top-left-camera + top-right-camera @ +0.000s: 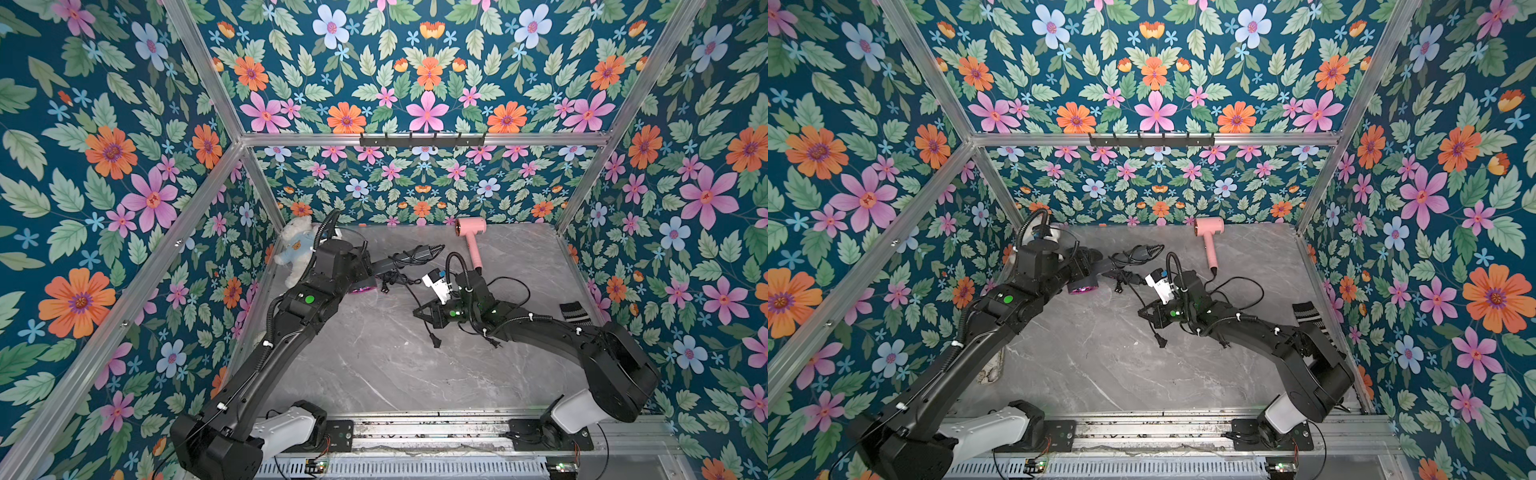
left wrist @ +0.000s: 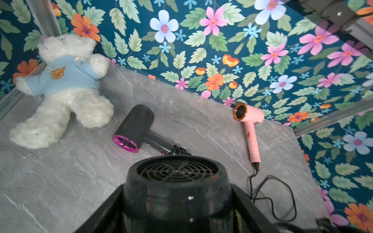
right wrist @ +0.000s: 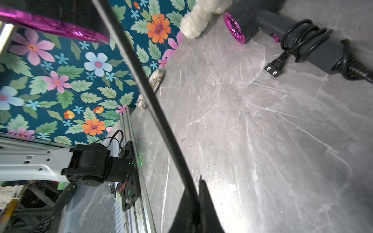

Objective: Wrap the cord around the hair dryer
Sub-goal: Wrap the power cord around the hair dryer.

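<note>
Two arms are reaching from the near rail over the grey marble table (image 1: 395, 374). Nearest is the right gripper (image 3: 194, 193): its fingers are pressing together on the black cord (image 3: 157, 121), so it is grasping the cord and nothing else. Below the grip, the free end with the plug (image 1: 436, 343) is hanging down to the table. From the grip, the cord is running in a loose curve up to the hair dryer (image 2: 175, 171).

Farther in and to the left, the left gripper (image 2: 177, 189) is clamping this hair dryer by its dark barrel, one finger on each side. The back grille is pointing toward the wrist, and the magenta nozzle rim (image 3: 60, 28) is facing toward the right arm. The dryer is being held above the table surface.

Just beyond it, a second dark dryer (image 2: 133, 125) is lying on the table, with its own cord (image 3: 302, 40) already wound around the handle and its plug (image 3: 272, 69) resting beside it.

At the far left corner a white teddy bear (image 2: 66, 80) in a blue shirt is lying on its back. By the far wall, a pink dryer (image 1: 471, 228) is lying with its loose cord (image 2: 282, 191) curling toward the right arm.
</note>
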Motion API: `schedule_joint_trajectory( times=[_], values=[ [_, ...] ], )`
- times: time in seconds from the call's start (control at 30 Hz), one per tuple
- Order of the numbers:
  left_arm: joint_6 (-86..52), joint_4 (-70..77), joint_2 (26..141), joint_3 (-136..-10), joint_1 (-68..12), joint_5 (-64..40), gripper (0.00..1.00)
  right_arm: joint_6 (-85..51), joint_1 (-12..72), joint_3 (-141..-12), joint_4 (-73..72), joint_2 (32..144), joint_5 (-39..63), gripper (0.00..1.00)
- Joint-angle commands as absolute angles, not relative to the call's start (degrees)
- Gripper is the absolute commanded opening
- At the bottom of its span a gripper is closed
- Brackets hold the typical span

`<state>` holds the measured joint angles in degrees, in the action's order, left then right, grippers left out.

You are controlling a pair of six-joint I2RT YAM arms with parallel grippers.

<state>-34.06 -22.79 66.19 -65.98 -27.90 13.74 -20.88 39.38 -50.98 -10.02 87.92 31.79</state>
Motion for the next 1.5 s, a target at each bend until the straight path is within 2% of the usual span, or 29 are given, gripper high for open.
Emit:
schedule_joint_trajectory(
  times=[0.0,0.2,0.43,0.6,0.77,0.9,1.07,1.2,1.37,1.47],
  values=[
    [-39.1,-12.69,66.72,-63.84,-27.82,24.27,0.0,-20.34,41.17,-52.12,1.38,86.11,23.21,0.0],
    [-38.75,-9.47,66.79,-56.46,-27.85,36.32,0.0,-20.04,43.56,-54.03,8.17,82.99,18.55,0.0],
    [-30.32,-10.13,69.65,-54.37,-30.37,48.23,0.0,-15.74,45.7,-66.6,30.04,84.04,14.29,0.0],
    [-17.94,-9.13,75.21,-55.05,-33.63,49.66,0.0,-13.51,45.79,-76.75,42.91,85.58,12.83,0.0],
    [-11.47,-11.77,78.84,-55.65,-37.97,47.69,0.0,-8.44,44.53,-87.33,51.19,88.37,10.91,0.0],
    [-6.17,-13.44,78.02,-54.55,-39.44,37.86,0.0,-5.56,40.71,-94.61,54.94,92.55,14.39,0.0],
    [2.06,-17.18,73.89,-52.19,-39.81,10.76,0.0,-2.18,35.59,-98.93,55.77,97.89,22.21,0.0],
    [2.57,-16.9,69.97,-49.86,-39.81,-8.38,0.0,-1.36,32.86,-101.13,56.28,101.1,31.01,0.0],
    [-0.13,-8.84,63.54,-45.11,-39.11,-23.48,0.0,-0.51,29.82,-99.23,53.31,102.48,41.4,0.0],
    [-8.65,6.7,58.36,-37.36,-35.02,-32.36,0.0,-4.68,28.83,-92.04,42.57,100.86,49.0,0.0]
  ],
)
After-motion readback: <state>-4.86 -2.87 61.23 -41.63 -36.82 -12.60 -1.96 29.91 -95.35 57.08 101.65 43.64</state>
